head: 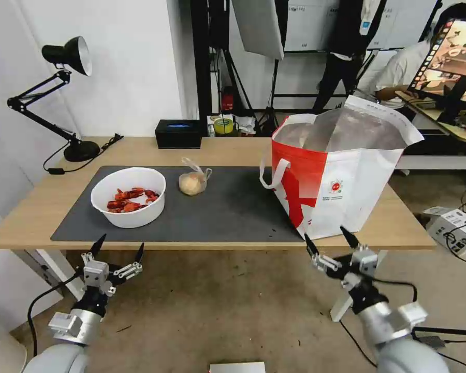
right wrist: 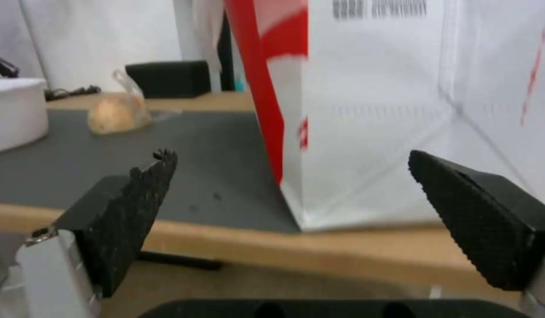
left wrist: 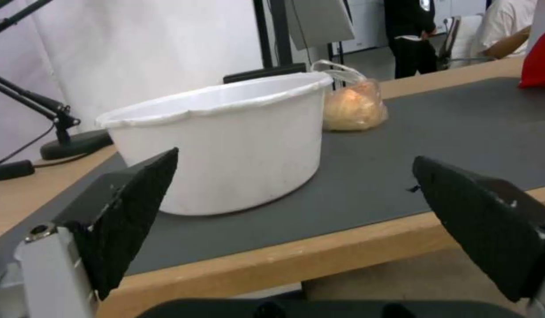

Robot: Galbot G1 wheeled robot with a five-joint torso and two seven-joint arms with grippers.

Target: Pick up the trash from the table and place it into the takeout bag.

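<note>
- Now, both pincers hang in front of the table's (head: 46, 207) near edge, so your first reach is to the white bowl (head: 129, 199) of crayfish shells on the grey mat (head: 228, 212).
- Bring the left gripper (head: 118, 246) up level and take the rim, keeping the bowl upright.
- Left gripper and right gripper (head: 330, 237) are both spread wide, holding and touching nothing.
- The bagged bun (head: 192, 182) lies between bowl and takeout bag (head: 347, 186).

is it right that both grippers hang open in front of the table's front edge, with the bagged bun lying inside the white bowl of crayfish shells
Not quite. The bagged bun lies on the dark mat beside the white bowl, apart from it, as the head view shows. The rest holds: the left gripper and right gripper hang open in front of the table's front edge.
</note>
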